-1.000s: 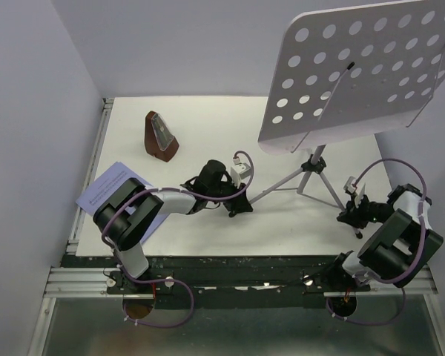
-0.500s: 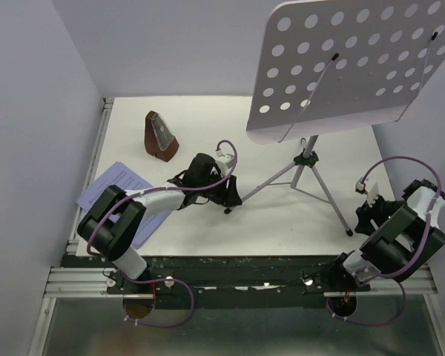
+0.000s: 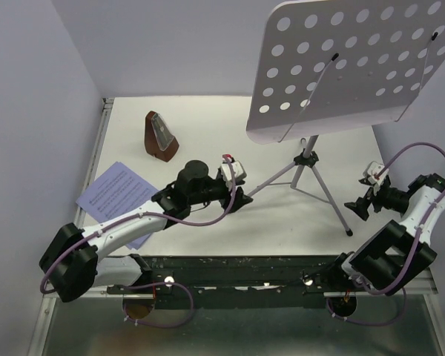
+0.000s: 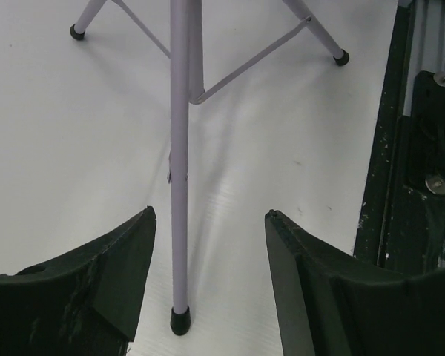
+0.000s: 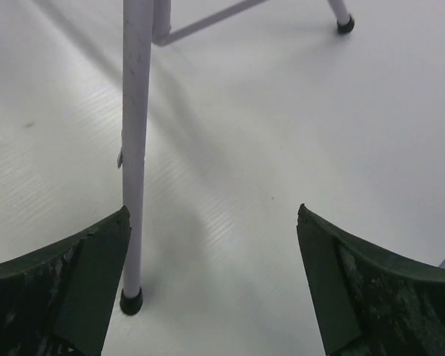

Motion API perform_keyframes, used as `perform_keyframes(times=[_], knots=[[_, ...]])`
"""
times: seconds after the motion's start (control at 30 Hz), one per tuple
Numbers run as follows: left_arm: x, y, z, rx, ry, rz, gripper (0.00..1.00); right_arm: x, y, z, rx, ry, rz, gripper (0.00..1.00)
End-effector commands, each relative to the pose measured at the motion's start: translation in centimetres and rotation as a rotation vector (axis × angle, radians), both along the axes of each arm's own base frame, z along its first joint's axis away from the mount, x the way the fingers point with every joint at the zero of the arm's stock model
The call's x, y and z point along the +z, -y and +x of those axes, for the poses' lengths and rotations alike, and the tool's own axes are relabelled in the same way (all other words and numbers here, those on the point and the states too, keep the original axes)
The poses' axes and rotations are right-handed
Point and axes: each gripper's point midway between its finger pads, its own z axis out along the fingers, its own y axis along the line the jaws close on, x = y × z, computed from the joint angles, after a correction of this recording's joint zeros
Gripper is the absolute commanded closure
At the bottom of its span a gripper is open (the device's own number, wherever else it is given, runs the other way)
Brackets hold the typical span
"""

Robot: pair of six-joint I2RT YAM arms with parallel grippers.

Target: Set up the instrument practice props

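Observation:
The pale lilac perforated music stand (image 3: pixel 348 67) stands upright on its thin tripod (image 3: pixel 309 165) at the right of the table. My left gripper (image 3: pixel 239 199) is open at the tripod's left leg. In the left wrist view that leg (image 4: pixel 179 163) and its black foot (image 4: pixel 180 320) stand free between the fingers, nearer the left one, with my left gripper (image 4: pixel 208 222) touching nothing. My right gripper (image 3: pixel 354 205) is open beside the right leg (image 5: pixel 136 133), whose foot (image 5: pixel 130 300) rests by the left finger of the right gripper (image 5: pixel 213 215). The brown metronome (image 3: pixel 161 137) stands at the back left. Lavender sheet-music pages (image 3: pixel 117 196) lie at the left.
Lilac walls close in the table on the left, back and right. A metal rail (image 3: pixel 89 174) runs along the table's left edge and a dark mounting bar (image 3: pixel 237 267) along the near edge. The stand's desk overhangs the right rear of the table.
Both grippers have opened and let go of the tripod legs. The stand, shifted left and back a second ago, now stands still. The left arm has risen higher; the right gripper drew back.

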Motion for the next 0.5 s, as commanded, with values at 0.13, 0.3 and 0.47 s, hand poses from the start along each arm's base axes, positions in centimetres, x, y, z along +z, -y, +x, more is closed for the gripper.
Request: perform_keyframes(times=[0.13,0.3,0.47], knots=[[-6.4,2.1,2.1,0.119,0.119,0.318,0.43,3.8,-4.2,-0.6,0.013,-0.080,0.336,0.06],[-9.7,0.8,4.1,0.336,0.158,0.431,0.47,3.1,-4.0,-0.8,-0.010,-0.088,0.303,0.06],[-11.9,0.9,5.5,0.414,0.110,0.496,0.60,2.8,-4.4,-1.0,-0.016,-0.095,0.329,0.06]])
